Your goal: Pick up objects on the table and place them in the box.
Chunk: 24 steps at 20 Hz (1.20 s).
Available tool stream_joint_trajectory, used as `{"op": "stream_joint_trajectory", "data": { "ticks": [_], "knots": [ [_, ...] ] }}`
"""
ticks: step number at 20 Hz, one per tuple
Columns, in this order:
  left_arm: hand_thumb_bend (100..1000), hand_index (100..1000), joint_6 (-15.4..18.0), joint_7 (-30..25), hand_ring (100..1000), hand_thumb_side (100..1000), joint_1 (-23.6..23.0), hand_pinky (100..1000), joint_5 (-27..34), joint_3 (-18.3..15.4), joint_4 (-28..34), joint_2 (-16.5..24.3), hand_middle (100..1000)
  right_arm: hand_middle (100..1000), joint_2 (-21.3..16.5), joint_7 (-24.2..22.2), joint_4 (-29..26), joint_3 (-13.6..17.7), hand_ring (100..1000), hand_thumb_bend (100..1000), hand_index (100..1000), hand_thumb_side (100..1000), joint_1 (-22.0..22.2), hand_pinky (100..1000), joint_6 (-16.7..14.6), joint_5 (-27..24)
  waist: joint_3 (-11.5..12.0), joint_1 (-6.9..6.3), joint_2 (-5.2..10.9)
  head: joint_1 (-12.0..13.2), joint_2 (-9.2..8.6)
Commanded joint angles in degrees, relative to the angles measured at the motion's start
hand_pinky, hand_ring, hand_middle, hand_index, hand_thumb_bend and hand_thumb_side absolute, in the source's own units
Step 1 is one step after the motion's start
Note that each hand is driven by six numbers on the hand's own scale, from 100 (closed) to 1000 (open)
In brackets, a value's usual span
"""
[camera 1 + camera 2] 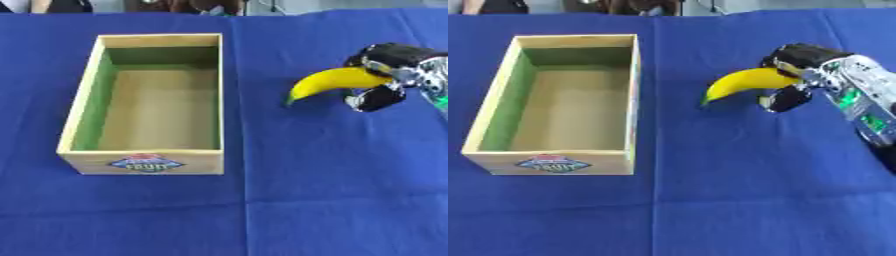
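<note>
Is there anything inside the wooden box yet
No, the box shows only its bare floor; the banana is in the right hand.

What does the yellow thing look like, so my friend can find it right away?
Start at the wooden box on the blue cloth, open and with a sticker on its front. Look to its right, where the robot's black and silver right hand has its fingers curled round one end of the banana. It is the only yellow, curved thing, its tip pointing down towards the box.

Banana (741, 83) stem end outside hand (798, 75)
</note>
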State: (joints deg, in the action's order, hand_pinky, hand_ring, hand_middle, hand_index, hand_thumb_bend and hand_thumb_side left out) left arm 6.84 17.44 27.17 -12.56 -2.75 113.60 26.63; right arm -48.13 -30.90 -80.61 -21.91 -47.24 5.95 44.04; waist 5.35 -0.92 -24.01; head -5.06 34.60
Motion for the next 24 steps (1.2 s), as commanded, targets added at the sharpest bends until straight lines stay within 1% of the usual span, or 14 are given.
{"op": "stream_joint_trajectory", "data": {
  "ticks": [1, 4, 15, 16, 22, 23, 24],
  "knots": [
    [100, 1000, 0.20, -0.01, 805, 1000, 0.77, 659, 0.34, -0.31, 0.99, 0.63, 905, 644, -1.35, -0.87, -0.83, 0.75, 878, 144, 872, 432, -1.12, 861, -0.34, 0.48, 0.00, 0.02, 1.58, 0.17, -0.72],
    [100, 1000, 0.25, 0.00, 805, 1000, 0.88, 659, 0.34, -0.34, 0.99, 0.61, 905, 661, -1.34, -1.69, -0.65, 0.80, 885, 171, 899, 442, -1.17, 865, -0.57, 0.41, 0.07, 0.00, 1.50, 0.19, -0.72],
    [100, 1000, 0.26, 0.02, 805, 1000, 1.14, 659, 0.34, -0.33, 0.99, 0.63, 905, 651, -1.28, -2.04, -0.81, 0.98, 883, 168, 882, 434, -1.49, 863, -0.32, 0.09, 0.26, 0.09, 1.26, 0.33, -0.76],
    [100, 1000, 0.28, 0.02, 805, 1000, 1.19, 659, 0.35, -0.32, 0.99, 0.62, 905, 635, -1.26, -1.99, -0.78, 0.98, 879, 163, 837, 426, -1.51, 859, -0.26, 0.10, 0.33, 0.13, 1.21, 0.38, -0.85],
    [100, 1000, 0.33, -0.03, 805, 1000, 1.34, 659, 0.41, -0.29, 0.99, 0.56, 905, 634, -1.17, -1.53, -0.64, 0.86, 878, 162, 834, 426, -1.53, 859, 0.10, 0.00, 0.46, 0.21, 1.11, 0.42, -1.02],
    [100, 1000, 0.33, -0.03, 805, 1000, 1.35, 659, 0.42, -0.29, 0.99, 0.56, 905, 591, -1.16, -1.49, -0.64, 0.87, 867, 152, 734, 411, -1.54, 849, 0.13, 0.00, 0.46, 0.21, 1.09, 0.43, -1.02],
    [100, 1000, 0.34, -0.06, 805, 1000, 1.40, 659, 0.42, -0.26, 0.99, 0.54, 905, 587, -1.14, -1.20, -0.69, 0.96, 866, 154, 725, 410, -1.58, 849, 0.35, 0.01, 0.46, 0.22, 1.00, 0.48, -1.05]
  ]
}}
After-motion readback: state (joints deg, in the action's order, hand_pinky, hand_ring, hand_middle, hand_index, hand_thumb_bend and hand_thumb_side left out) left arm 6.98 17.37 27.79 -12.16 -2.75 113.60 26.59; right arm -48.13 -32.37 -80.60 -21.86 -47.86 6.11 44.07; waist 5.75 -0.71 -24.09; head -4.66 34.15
